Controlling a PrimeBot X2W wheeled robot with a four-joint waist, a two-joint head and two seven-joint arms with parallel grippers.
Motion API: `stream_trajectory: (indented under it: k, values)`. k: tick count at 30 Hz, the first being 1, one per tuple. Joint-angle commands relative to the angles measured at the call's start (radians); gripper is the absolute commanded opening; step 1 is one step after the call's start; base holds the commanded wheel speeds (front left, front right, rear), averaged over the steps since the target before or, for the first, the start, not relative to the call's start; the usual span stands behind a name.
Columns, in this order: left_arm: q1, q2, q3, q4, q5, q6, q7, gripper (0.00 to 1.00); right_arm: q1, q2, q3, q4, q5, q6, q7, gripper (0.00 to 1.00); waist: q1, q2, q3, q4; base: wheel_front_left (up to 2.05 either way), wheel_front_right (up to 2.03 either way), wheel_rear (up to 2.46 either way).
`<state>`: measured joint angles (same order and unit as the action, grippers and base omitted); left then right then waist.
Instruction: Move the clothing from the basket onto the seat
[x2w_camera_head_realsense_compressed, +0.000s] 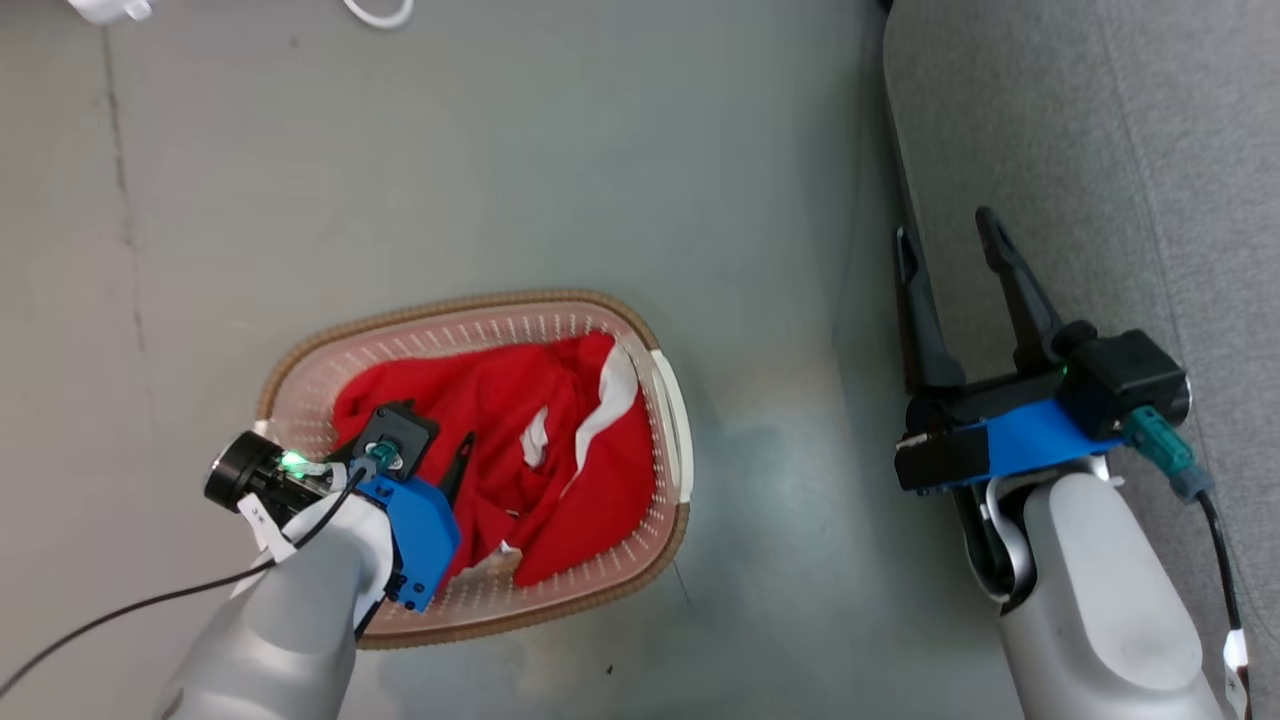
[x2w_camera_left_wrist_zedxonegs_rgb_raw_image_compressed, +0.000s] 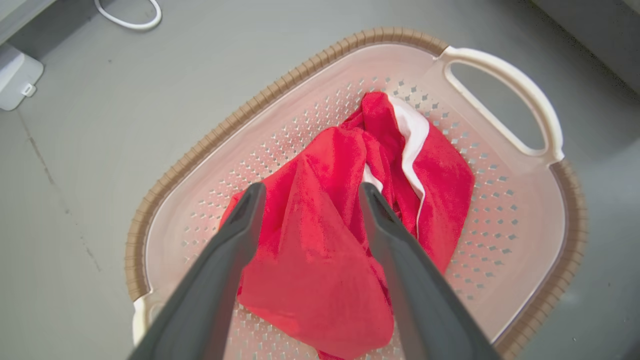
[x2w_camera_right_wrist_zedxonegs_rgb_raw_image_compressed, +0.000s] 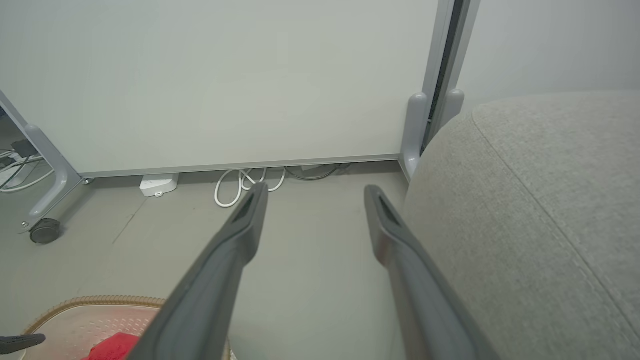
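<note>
Red fabric with white stripes, the clothing (x2w_camera_head_realsense_compressed: 560, 440), is lying crumpled inside the basket (x2w_camera_head_realsense_compressed: 470, 303), and none of it is lying on the seat (x2w_camera_head_realsense_compressed: 1100, 150). The basket is standing on the grey floor (x2w_camera_head_realsense_compressed: 600, 150), and in the head view the seat is taking the right side, well apart from the basket, with bare floor between them. I am holding the left gripper (x2w_camera_left_wrist_zedxonegs_rgb_raw_image_compressed: 311, 189) over the basket with its two dark fingers spread apart. In the left wrist view a raised fold of the red cloth is showing between them. I cannot tell whether the fingertips are touching the fabric or only hanging just above it, but they are not pinching anything. A white stripe is running along the part of the cloth nearest to the white handle (x2w_camera_left_wrist_zedxonegs_rgb_raw_image_compressed: 505, 100) of the basket, and the perforated bottom is showing around the pile. The right gripper (x2w_camera_head_realsense_compressed: 945, 228) is standing wide open too, and it is carrying nothing. It is hanging just beside the rounded edge of the seat, one finger over the floor and the other over the grey upholstery. In the right wrist view I am also seeing a pale panel (x2w_camera_right_wrist_zedxonegs_rgb_raw_image_compressed: 225, 75) on wheels and a coiled white cable (x2w_camera_right_wrist_zedxonegs_rgb_raw_image_compressed: 245, 185) at its foot.
</note>
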<state>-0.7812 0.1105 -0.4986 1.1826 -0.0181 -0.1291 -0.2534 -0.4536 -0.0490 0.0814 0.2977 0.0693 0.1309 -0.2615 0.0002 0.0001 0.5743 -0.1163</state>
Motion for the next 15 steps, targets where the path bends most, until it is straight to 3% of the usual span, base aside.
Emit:
stream_trajectory:
  k: [1,15]
  values:
    - [-0.025,0.007,-0.011,0.022,-0.002,-0.001,0.013,1.00,-0.023,-0.003,0.000,-0.007,-0.008,0.000,-0.006,1.00,-0.0002,-0.0001,0.060,-0.019,0.00,0.00,0.00]
    - [-0.128,0.032,-0.104,0.100,-0.036,-0.001,0.151,1.00,-0.097,-0.002,-0.003,-0.045,-0.005,0.000,-0.006,1.00,-0.0002,-0.0001,0.241,-0.040,0.00,0.00,0.00]
